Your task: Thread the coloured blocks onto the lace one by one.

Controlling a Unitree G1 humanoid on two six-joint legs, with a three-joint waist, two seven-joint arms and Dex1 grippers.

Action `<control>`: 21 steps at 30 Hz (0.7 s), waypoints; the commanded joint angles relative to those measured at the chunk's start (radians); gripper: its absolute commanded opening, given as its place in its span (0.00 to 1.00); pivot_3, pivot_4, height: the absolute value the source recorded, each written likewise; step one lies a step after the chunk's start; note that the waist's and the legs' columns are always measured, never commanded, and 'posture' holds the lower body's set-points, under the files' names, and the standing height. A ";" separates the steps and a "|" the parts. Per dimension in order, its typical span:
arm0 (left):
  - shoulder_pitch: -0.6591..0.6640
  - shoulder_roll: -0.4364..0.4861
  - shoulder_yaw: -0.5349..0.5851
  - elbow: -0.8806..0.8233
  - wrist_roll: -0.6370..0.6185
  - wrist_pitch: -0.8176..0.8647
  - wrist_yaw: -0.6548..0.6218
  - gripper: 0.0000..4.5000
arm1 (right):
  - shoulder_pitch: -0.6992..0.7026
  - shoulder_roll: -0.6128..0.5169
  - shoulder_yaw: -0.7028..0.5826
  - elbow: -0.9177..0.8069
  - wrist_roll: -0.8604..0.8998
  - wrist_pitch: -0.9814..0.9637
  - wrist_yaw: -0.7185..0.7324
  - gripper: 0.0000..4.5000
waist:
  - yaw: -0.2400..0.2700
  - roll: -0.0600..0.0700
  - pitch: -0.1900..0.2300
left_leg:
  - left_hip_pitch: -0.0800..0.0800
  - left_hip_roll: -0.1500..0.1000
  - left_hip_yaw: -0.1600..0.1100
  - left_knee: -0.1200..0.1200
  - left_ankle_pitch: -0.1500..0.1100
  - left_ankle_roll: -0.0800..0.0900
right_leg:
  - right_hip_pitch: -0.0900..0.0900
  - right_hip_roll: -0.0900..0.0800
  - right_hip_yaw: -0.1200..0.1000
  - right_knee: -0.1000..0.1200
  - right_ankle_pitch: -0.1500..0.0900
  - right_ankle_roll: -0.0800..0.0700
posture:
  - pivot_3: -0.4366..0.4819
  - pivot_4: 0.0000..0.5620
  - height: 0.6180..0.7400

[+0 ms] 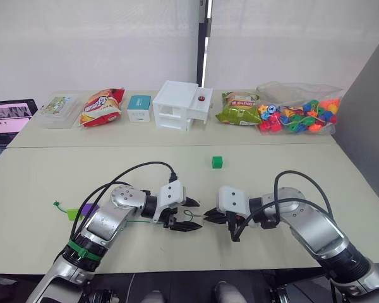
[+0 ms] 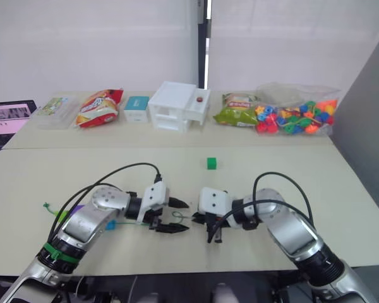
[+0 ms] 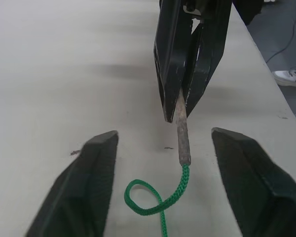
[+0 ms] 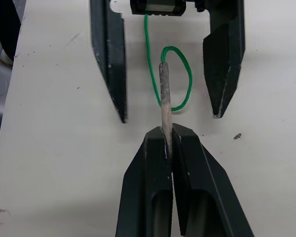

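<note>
Near the bottom centre of the left eye view, the right gripper (image 4: pixel 168 143) is clenched on the stiff grey tip of the lace (image 4: pixel 164 94), while the left gripper (image 3: pixel 160 163) stands released around its looped green cord. One green block (image 1: pixel 217 162) sits alone mid-table, above them in the frame.

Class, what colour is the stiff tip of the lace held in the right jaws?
Greyish tip; clearest in the right wrist view.

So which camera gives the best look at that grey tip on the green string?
The right wrist view: the lace tip stands pinched in the right claw. The left wrist view shows it too; the head views show a speck.
</note>
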 commanded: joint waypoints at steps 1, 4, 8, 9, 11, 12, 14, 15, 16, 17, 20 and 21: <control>-0.013 -0.007 0.009 -0.016 -0.006 -0.007 0.001 0.37 | -0.019 -0.004 -0.003 -0.014 -0.006 -0.003 0.005 0.00 | 0.000 0.000 0.000 | 0.000 0.000 0.000 0.000 0.000 0.000 | 0.000 0.000 0.000 0.000 0.000 0.000 | 0.48 0.27 1.00; -0.014 -0.009 0.011 -0.018 -0.008 -0.003 0.001 0.14 | -0.018 -0.003 -0.004 -0.011 -0.011 -0.003 0.007 0.00 | 0.000 0.000 0.000 | 0.000 0.000 0.000 0.000 0.000 0.000 | 0.000 0.000 0.000 0.000 0.000 0.000 | 0.48 0.27 1.00; -0.016 -0.008 0.014 -0.027 -0.012 0.005 0.000 0.01 | -0.015 -0.004 -0.003 -0.013 -0.015 -0.002 0.008 0.00 | 0.000 0.000 0.000 | 0.000 0.000 0.000 0.000 0.000 0.000 | 0.000 0.000 0.000 0.000 0.000 0.000 | 0.48 0.27 1.00; -0.016 -0.008 0.014 -0.028 -0.012 0.007 -0.001 0.01 | -0.015 -0.004 -0.003 -0.013 -0.015 -0.001 0.008 0.00 | 0.000 0.000 0.000 | 0.000 0.000 0.000 0.000 0.000 0.000 | 0.000 0.000 0.000 0.000 0.000 0.000 | 0.48 0.27 1.00; -0.015 -0.009 0.015 -0.028 -0.014 0.008 -0.002 0.01 | -0.015 -0.004 -0.002 -0.013 -0.015 -0.001 0.009 0.00 | 0.000 0.000 0.000 | 0.000 0.000 0.000 0.000 0.000 0.000 | 0.000 0.000 0.000 0.000 0.000 0.000 | 0.48 0.27 1.00; -0.014 -0.009 0.015 -0.028 -0.015 0.009 -0.002 0.01 | -0.014 -0.004 -0.002 -0.013 -0.016 -0.001 0.009 0.00 | 0.000 0.000 0.000 | 0.000 0.000 0.000 0.000 0.000 0.000 | 0.000 0.000 0.000 0.000 0.000 0.000 | 0.48 0.27 1.00; -0.012 -0.010 0.015 -0.034 -0.021 0.013 -0.006 0.01 | -0.013 -0.006 0.000 -0.013 -0.018 0.001 0.010 0.00 | 0.000 0.000 0.000 | 0.000 0.000 0.000 0.000 0.000 0.000 | 0.000 0.000 0.000 0.000 0.000 0.000 | 0.48 0.27 1.00; -0.011 -0.009 0.016 -0.040 -0.025 0.016 -0.007 0.01 | -0.010 -0.009 0.003 -0.015 -0.019 0.002 0.012 0.00 | 0.000 0.000 0.000 | 0.000 0.000 0.000 0.000 0.000 0.000 | 0.000 0.000 0.000 0.000 0.000 0.000 | 0.48 0.27 1.00; -0.010 -0.008 0.017 -0.045 -0.027 0.018 -0.008 0.01 | -0.008 -0.011 0.004 -0.017 -0.020 0.003 0.014 0.00 | 0.000 0.000 0.000 | 0.000 0.000 0.000 0.000 0.000 0.000 | 0.000 0.000 0.000 0.000 0.000 0.000 | 0.48 0.27 1.00; -0.010 -0.008 0.021 -0.051 -0.034 0.026 -0.009 0.01 | -0.007 -0.011 0.005 -0.018 -0.021 0.003 0.015 0.00 | 0.000 0.000 0.000 | 0.000 0.000 0.000 0.000 0.000 0.000 | 0.000 0.000 0.000 0.000 0.000 0.000 | 0.48 0.27 1.00; -0.006 -0.004 0.028 -0.052 -0.042 0.031 -0.015 0.01 | -0.003 -0.001 -0.007 -0.024 -0.011 0.020 0.009 0.00 | 0.000 0.000 0.000 | 0.000 0.000 0.000 0.000 0.000 0.000 | 0.000 0.000 0.000 0.000 0.000 0.000 | 0.48 0.27 1.00; -0.004 -0.003 0.028 -0.051 -0.042 0.029 -0.016 0.01 | -0.002 0.003 -0.012 -0.026 -0.007 0.026 0.004 0.00 | 0.000 0.000 0.000 | 0.000 0.000 0.000 0.000 0.000 0.000 | 0.000 0.000 0.000 0.000 0.000 0.000 | 0.48 0.27 1.00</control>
